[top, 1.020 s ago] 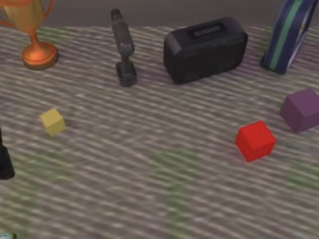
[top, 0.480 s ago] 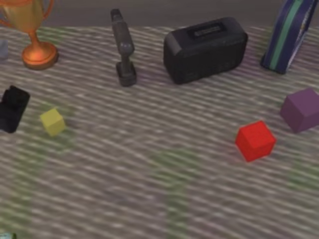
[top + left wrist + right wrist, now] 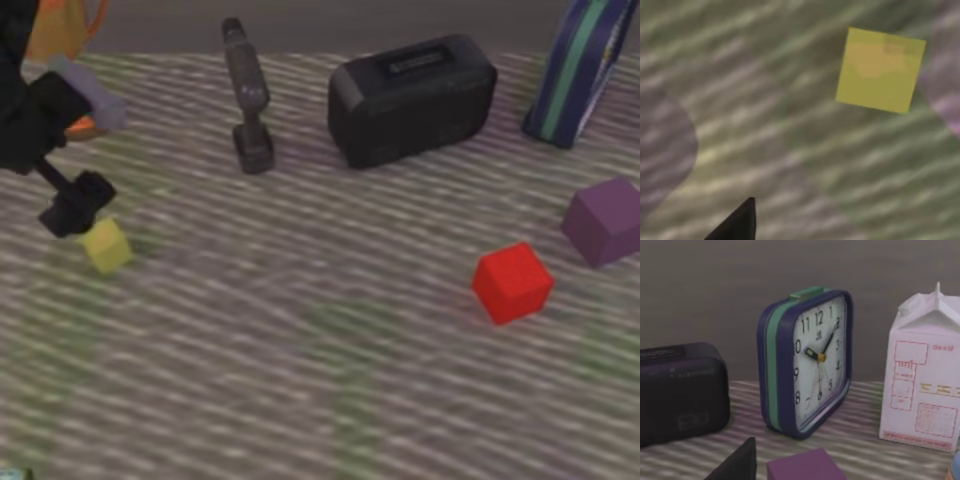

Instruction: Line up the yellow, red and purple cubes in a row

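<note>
Over at the table's left side, the left gripper (image 3: pixel 75 205) hovers just up-left of the yellow cube (image 3: pixel 106 245), not centred on it. Can't tell if it's open or clenched, honestly. Red cube (image 3: pixel 512 282) and purple cube (image 3: pixel 602 220) sit far right, nearer the unseen right arm

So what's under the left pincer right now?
The left pincer hangs beside the yellow cube, over its edge nearest the trophy. The left wrist view shows the cube's top uncovered on the striped table; nothing else lies there.
</note>
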Tool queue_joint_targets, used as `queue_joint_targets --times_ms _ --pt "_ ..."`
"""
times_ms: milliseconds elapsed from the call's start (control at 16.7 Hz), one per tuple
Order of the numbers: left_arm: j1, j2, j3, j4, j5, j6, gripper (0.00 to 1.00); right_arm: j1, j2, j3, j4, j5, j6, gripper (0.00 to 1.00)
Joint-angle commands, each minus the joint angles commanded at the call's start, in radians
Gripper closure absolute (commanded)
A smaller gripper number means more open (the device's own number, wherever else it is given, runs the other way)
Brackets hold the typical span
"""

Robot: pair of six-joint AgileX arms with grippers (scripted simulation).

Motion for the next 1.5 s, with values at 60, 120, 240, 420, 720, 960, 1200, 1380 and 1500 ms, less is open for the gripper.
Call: queue_joint_targets --times_ms 60,120,240,420,720,960,1200,1380,1500 --pt "-0.003 0.065 0.057 -0.033 0.001 0.026 0.00 0.000 0.000 0.000 0.000 0.000 0.000 0.00" --pt "-0.006 0.122 0.109 -0.062 0.002 0.049 0.00 0.000 0.000 0.000 0.000 0.000 0.000 0.00" --pt "-0.010 0.215 0.194 -0.106 0.003 0.085 0.00 0.000 0.000 0.000 0.000 0.000 0.000 0.00" --pt "-0.014 0.288 0.261 -0.139 0.004 0.114 0.00 0.000 0.000 0.000 0.000 0.000 0.000 0.00" --pt "-0.008 0.291 0.262 -0.139 0.004 0.115 0.00 0.000 0.000 0.000 0.000 0.000 0.000 0.00" --pt "-0.012 0.324 0.217 -0.066 0.005 0.118 0.00 0.000 0.000 0.000 0.000 0.000 0.000 0.00" --pt "-0.013 0.396 0.132 0.104 0.006 0.118 0.00 0.000 0.000 0.000 0.000 0.000 0.000 0.00" --pt "-0.013 0.422 0.105 0.148 0.006 0.119 0.00 0.000 0.000 0.000 0.000 0.000 0.000 0.00" --pt "-0.013 0.422 0.105 0.148 0.006 0.119 0.00 0.000 0.000 0.000 0.000 0.000 0.000 0.00"
